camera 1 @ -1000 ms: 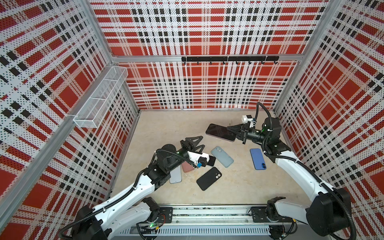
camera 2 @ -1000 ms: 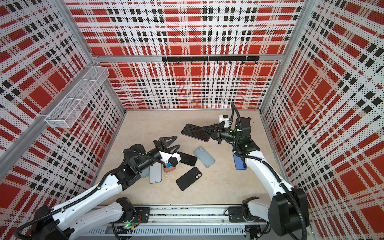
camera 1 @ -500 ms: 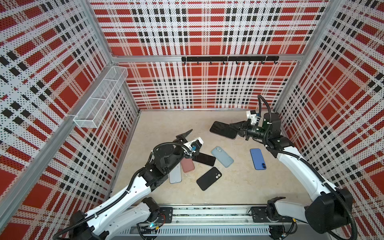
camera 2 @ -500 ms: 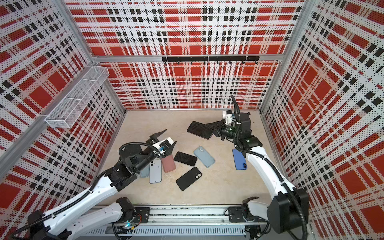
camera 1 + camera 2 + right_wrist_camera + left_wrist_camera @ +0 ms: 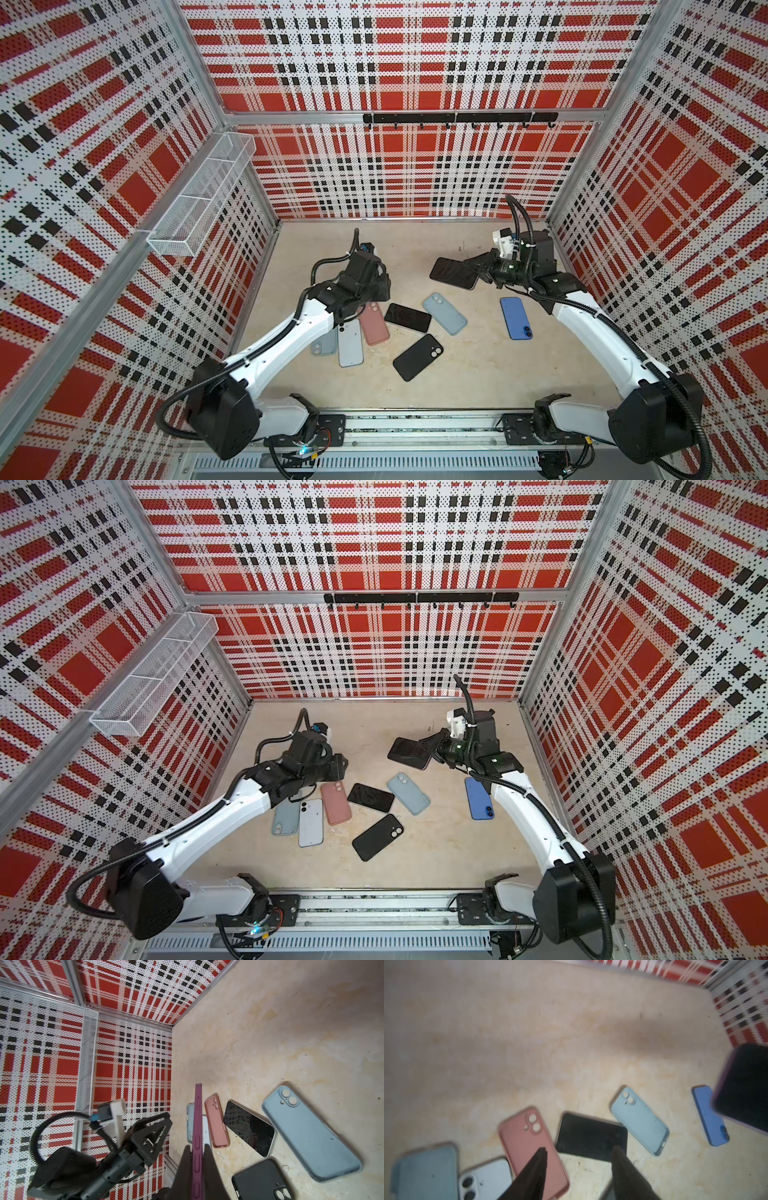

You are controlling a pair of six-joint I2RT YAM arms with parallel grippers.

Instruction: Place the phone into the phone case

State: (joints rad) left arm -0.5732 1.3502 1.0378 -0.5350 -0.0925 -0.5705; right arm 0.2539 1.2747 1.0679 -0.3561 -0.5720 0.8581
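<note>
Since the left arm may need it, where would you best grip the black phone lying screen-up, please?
Probably across its long edges, midway, from above: the black phone lies flat, and the pink case and light blue case crowd its short ends.

Right hand (image 5: 431, 745) grips a dark, tilted phone (image 5: 409, 752).

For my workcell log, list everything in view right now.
held phone: one, purple-edged, off the table
face-up phone: one, black, centre
blue phone: one, right side
pale phone: one, whitish, left cluster
pink case: one, left cluster
grey-blue case: one, left cluster
light-blue case: one, centre
black case: one, front centre
wire basket: one, white, left wall
hook rail: one, black, back wall
left gripper: open, over left cluster
right gripper: shut on held phone
</note>
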